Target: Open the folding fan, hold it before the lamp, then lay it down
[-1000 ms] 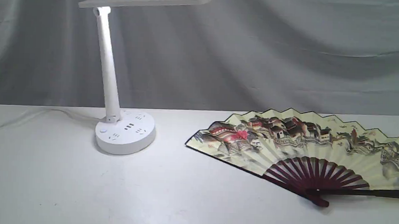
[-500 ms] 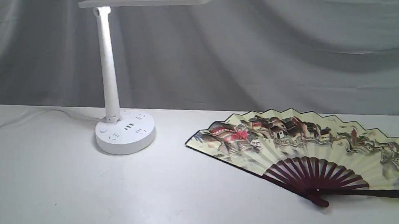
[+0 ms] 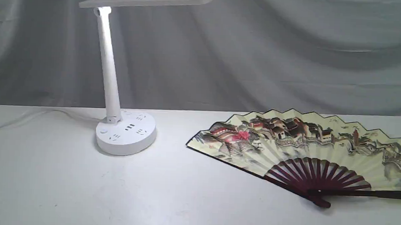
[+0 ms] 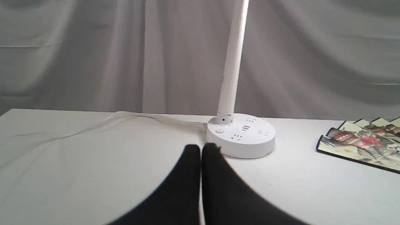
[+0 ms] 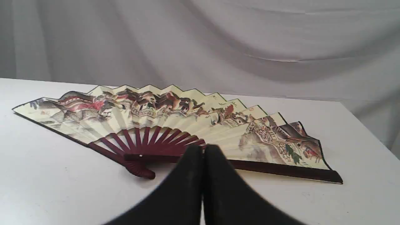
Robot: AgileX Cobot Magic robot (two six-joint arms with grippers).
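The folding fan (image 5: 175, 123) lies spread flat on the white bench (image 5: 56, 193) just short of its far edge, the right gripper (image 5: 202, 150) pressed closed and empty well back from it, high above the bench.
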